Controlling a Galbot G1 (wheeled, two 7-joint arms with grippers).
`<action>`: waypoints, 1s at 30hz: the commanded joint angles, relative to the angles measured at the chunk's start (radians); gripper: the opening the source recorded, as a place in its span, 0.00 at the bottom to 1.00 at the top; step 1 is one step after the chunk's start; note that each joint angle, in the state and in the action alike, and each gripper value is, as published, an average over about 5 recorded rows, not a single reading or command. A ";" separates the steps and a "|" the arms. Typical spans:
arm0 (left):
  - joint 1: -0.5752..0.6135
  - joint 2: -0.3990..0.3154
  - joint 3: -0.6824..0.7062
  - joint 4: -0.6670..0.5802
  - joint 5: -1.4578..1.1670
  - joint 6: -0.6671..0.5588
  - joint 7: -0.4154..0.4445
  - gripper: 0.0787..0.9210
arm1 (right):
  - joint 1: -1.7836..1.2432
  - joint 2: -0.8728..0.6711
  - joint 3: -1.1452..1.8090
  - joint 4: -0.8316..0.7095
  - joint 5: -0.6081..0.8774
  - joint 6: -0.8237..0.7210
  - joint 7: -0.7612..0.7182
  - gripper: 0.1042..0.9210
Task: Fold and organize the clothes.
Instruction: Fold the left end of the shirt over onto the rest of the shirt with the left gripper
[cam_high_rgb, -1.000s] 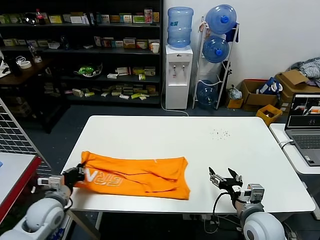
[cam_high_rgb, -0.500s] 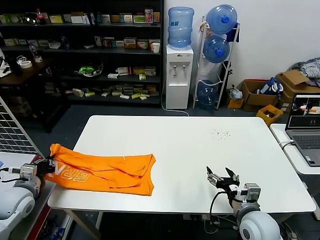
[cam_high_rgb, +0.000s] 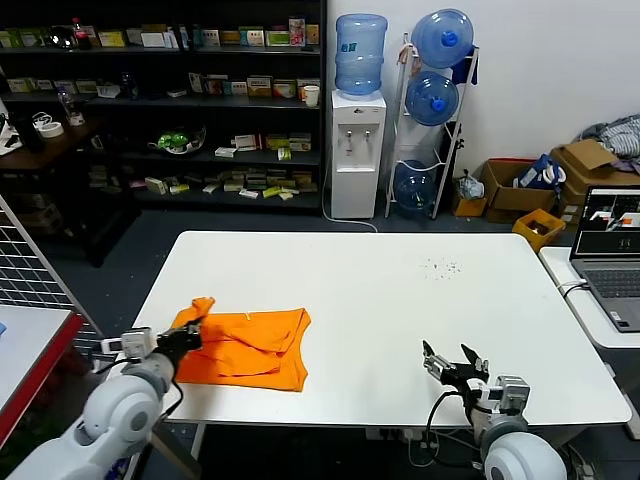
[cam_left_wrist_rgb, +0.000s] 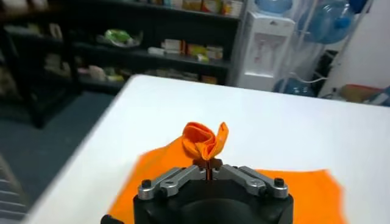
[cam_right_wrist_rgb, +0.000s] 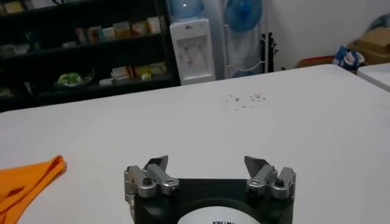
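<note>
The orange T-shirt (cam_high_rgb: 250, 347) lies folded and bunched on the white table (cam_high_rgb: 400, 290) near its front left corner. My left gripper (cam_high_rgb: 188, 334) is shut on a pinched fold of its left end, which stands up above the cloth; the left wrist view shows that orange fold (cam_left_wrist_rgb: 206, 139) clamped between the shut jaws, with the shirt spread below. The white lettering is hidden. My right gripper (cam_high_rgb: 452, 359) is open and empty over the table's front right part, far from the shirt. An orange shirt corner (cam_right_wrist_rgb: 27, 179) shows in the right wrist view.
A laptop (cam_high_rgb: 612, 250) sits on a side table at the right. A water dispenser (cam_high_rgb: 357, 150), a bottle rack (cam_high_rgb: 432, 110) and dark shelves (cam_high_rgb: 160, 100) stand behind. A red-edged table with a wire grid (cam_high_rgb: 30, 290) is at the left. Small crumbs (cam_high_rgb: 440, 267) dot the table.
My left gripper first pulled the shirt's left end out over the table's left edge, then carried it back right over the shirt, doubling the cloth over. My right gripper hardly moved.
</note>
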 joint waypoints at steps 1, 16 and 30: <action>-0.190 -0.202 0.222 -0.047 -0.091 0.044 -0.149 0.04 | -0.001 0.015 0.004 -0.012 -0.003 -0.003 0.004 0.88; -0.183 -0.254 0.229 0.015 -0.034 0.034 -0.138 0.04 | 0.034 0.011 -0.022 -0.038 0.002 -0.006 0.006 0.88; -0.088 -0.186 0.059 -0.021 -0.065 0.026 -0.096 0.48 | 0.042 0.007 -0.035 -0.040 0.004 -0.004 0.005 0.88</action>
